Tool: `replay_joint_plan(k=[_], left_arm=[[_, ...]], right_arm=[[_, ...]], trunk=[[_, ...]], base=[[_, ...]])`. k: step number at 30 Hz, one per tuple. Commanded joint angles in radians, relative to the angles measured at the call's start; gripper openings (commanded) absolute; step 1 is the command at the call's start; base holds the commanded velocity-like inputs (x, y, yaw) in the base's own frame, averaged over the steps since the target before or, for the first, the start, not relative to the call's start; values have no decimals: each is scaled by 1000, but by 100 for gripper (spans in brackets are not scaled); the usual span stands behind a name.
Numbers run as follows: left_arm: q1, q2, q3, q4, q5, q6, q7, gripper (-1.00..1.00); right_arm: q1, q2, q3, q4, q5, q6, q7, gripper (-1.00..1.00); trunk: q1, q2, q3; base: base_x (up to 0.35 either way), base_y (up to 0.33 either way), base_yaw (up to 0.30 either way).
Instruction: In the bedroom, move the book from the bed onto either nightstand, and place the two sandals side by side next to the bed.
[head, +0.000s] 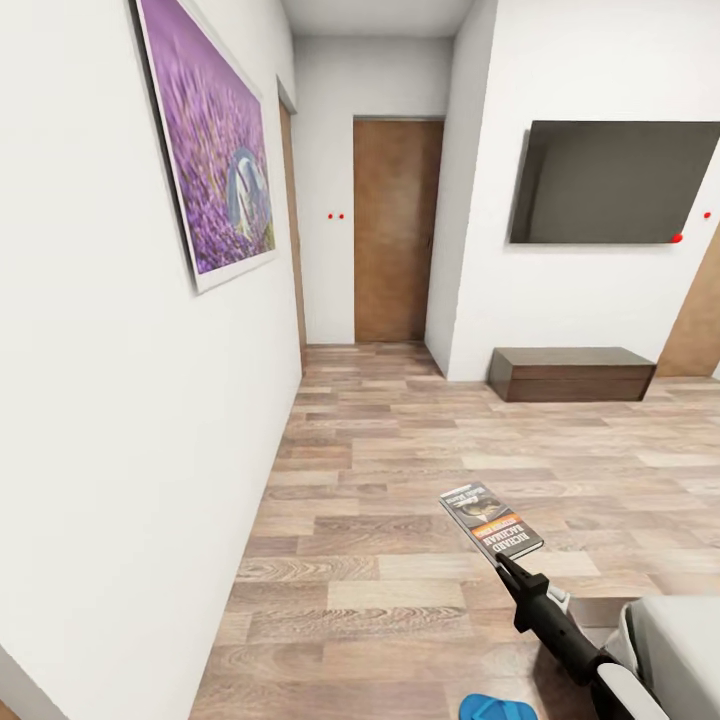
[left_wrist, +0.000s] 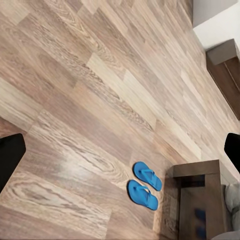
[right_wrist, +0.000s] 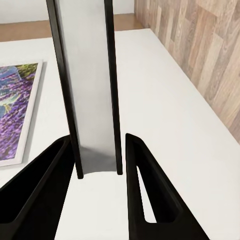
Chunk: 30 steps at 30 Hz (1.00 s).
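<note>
Item: book (head: 491, 520), pale cover with orange band, clamped by its lower edge in the right gripper (head: 503, 562) and carried flat out in front over the wood-plank floor (head: 400, 480), apparently in transit to a nightstand; the right wrist view shows the fingers (right_wrist: 145, 190) pressed to either side of it. Item: two sandals (left_wrist: 144, 185), blue, lying side by side on the floor just beside the bed (left_wrist: 197, 200), seemingly already placed. Left gripper (left_wrist: 120, 150): empty, fingertips spread wide apart, idle above the sandals.
</note>
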<state>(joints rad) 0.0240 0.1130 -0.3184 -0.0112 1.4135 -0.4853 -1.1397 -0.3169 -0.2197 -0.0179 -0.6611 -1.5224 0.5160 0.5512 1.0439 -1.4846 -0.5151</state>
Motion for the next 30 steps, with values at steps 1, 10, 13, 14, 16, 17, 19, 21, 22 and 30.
replay_joint_plan(k=[1,10,13,14,16,17,19,21,22,30], left_arm=[[0,0,-8,-1,8,-4,-1,100],[1,0,-8,-1,7,-4,-3,100],[1,-1,-9,-1,7,-4,-3,100],[1,-1,-9,-1,7,-4,-3,100],[0,-1,-9,-1,7,-4,-4,100],[0,-1,-9,-1,7,-4,-5,100],[0,-1,-9,-1,7,-5,-5,100],[1,-2,-10,-1,7,-6,-4,100],[0,-2,-10,-1,7,-6,-3,100],[0,-2,-10,-1,6,-7,-2,100]], right_arm=[[-1,0,-2,0,-10,9,0,-100],[-1,-1,0,0,-11,10,0,-100],[-1,-1,2,0,-10,10,0,-100],[-1,-1,2,0,-10,10,0,-100],[-1,-1,2,0,-10,10,0,-100],[-1,-1,2,0,-10,10,0,-100],[-1,-1,2,0,-10,10,0,-100],[-1,-1,2,0,-10,10,0,-100],[-1,-1,2,0,-10,9,0,-100],[-1,0,3,0,-10,10,0,-100]], trunk=[[0,0,-1],[0,0,-1],[0,0,-1],[0,0,-1],[0,0,-1],[0,0,-1],[0,0,-1],[0,0,-1],[0,0,-1],[0,0,-1]], base=[[155,0,0],[100,0,0],[22,0,0],[14,0,0],[8,0,0],[6,0,0],[3,0,0],[1,0,0],[0,0,0],[0,0,0]])
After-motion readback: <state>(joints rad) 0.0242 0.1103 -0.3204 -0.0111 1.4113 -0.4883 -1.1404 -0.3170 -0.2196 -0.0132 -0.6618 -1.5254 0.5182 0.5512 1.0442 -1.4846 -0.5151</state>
